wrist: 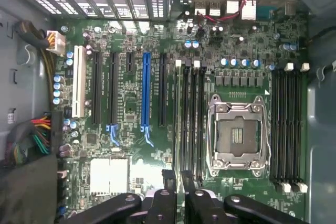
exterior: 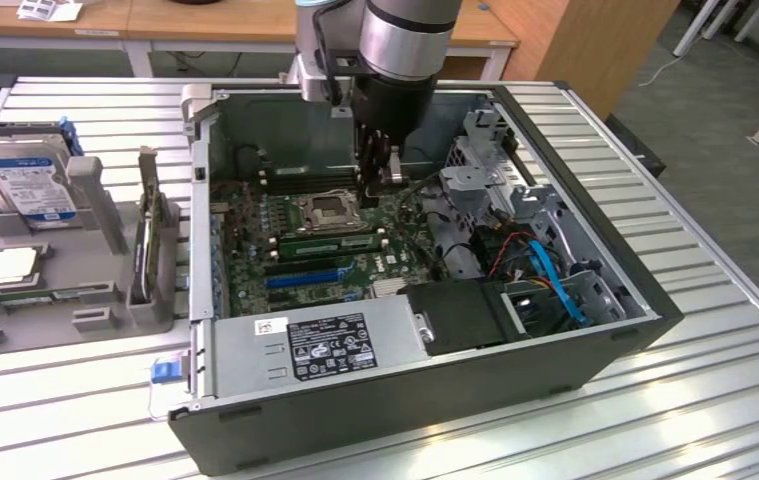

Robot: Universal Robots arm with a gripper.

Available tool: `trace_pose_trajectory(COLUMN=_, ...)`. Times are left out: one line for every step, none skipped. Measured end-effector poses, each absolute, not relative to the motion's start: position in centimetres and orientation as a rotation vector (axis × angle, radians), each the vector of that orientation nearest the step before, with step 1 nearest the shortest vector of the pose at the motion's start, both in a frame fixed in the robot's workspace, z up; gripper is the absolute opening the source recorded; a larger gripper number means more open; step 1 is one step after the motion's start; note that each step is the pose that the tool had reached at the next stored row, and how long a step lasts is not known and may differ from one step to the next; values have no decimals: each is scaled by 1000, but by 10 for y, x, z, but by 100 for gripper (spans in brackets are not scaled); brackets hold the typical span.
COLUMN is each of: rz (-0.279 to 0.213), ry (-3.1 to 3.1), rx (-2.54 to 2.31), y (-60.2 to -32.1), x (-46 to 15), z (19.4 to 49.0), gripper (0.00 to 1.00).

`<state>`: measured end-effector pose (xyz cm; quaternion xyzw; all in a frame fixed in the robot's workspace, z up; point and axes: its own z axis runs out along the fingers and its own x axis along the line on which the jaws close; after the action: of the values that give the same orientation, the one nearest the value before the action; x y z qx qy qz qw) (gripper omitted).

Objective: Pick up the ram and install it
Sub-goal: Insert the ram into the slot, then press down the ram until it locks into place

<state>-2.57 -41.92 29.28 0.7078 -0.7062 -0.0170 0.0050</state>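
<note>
Nearest the exterior camera, on the slatted metal worktop (exterior: 72, 400), lies an open computer case (exterior: 513, 390). Its near wall hides the lower edge of the board. Just inside sits a grey power supply (exterior: 319, 345) whose label print is too small to read. A grey drive cage with blue cables (exterior: 553, 285) covers the board on the exterior view's right.

Past the power supply lies the green motherboard (exterior: 252, 225). On it the ram (exterior: 332, 240) is a long, thin green stick with dark chips. It stands in line with the black memory slots, just on the near side of the silver processor socket (exterior: 326, 212). Whether its end clips are latched cannot be made out. In the wrist view the slots beside the socket (wrist: 236, 135) are seen edge-on, and I cannot pick the stick out among them.

To the exterior view's right of the socket the hand (exterior: 390, 178) hangs inside the case above the board, apart from the ram. Its two black fingers (wrist: 168, 182) stand a narrow way apart, with nothing seen between them. The arm (exterior: 406, 40) is cut off by the picture's top edge.

To the exterior view's left, a grey holder (exterior: 99, 215) carries a hard drive (exterior: 26, 180) and a processor chip (exterior: 12, 265).
</note>
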Motion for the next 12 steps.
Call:
trace_pose_trajectory(rz=-53, ry=-2211, rx=2217, y=-419, x=-26, z=293, gripper=18)
trace_pose_trajectory(rz=-53, ry=-2211, rx=2217, y=-419, x=-26, z=293, gripper=18)
trace_pose_trajectory(rz=-53, ry=-2211, rx=2217, y=-419, x=-26, z=293, gripper=18)
trace_pose_trajectory(rz=-53, ry=-2211, rx=2217, y=-419, x=-26, z=293, gripper=17)
trace_pose_trajectory(rz=-53, ry=-2211, rx=2217, y=-419, x=-26, z=293, gripper=17)
trace_pose_trajectory(rz=-53, ry=-2211, rx=2217, y=-419, x=-26, z=293, gripper=11)
trace_pose_trajectory(rz=-53, ry=-2211, rx=2217, y=-419, x=-26, z=293, gripper=10)
trace_pose_trajectory(rz=-53, ry=-2211, rx=2217, y=-419, x=-26, z=293, gripper=10)
trace_pose_trajectory(rz=-53, ry=-2211, rx=2217, y=-419, x=-26, z=293, gripper=10)
trace_pose_trajectory(rz=-53, ry=-2211, rx=2217, y=-419, x=-26, z=293, gripper=10)
trace_pose_trajectory(rz=-53, ry=-2211, rx=2217, y=-419, x=-26, z=293, gripper=10)
trace_pose_trajectory(rz=-53, ry=-2211, rx=2217, y=-419, x=-26, z=293, gripper=10)
